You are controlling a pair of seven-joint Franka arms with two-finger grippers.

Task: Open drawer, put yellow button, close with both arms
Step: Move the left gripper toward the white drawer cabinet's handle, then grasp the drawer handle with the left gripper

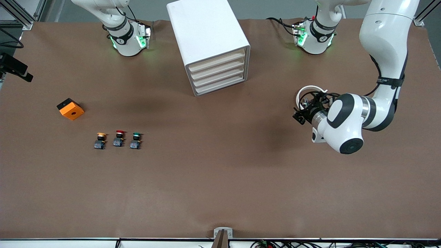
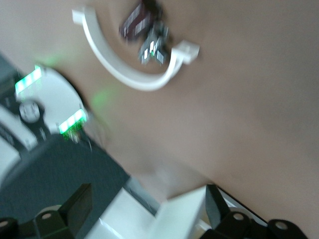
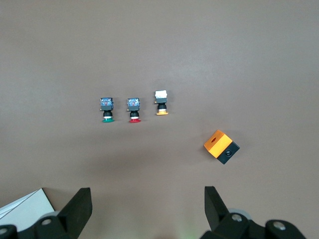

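The white cabinet (image 1: 206, 31) stands at the table's back middle. Its top drawer (image 1: 217, 61) is shut, like the three below it. The yellow button (image 1: 100, 140) lies on its side toward the right arm's end, beside a red-capped one (image 1: 119, 137) and a green-capped one (image 1: 135, 140). It also shows in the right wrist view (image 3: 160, 103). My left gripper (image 1: 299, 115) hangs open and empty over the table near a white curved piece toward the left arm's end of the cabinet, which shows blurred in the left wrist view (image 2: 164, 219). My right gripper (image 3: 147, 209) is open and empty, high above the buttons, at the left edge of the front view.
An orange block with a hole (image 1: 70, 109) lies on the table toward the right arm's end, farther from the camera than the buttons. It also shows in the right wrist view (image 3: 221, 147). Both arm bases (image 1: 127, 38) (image 1: 313, 34) flank the cabinet.
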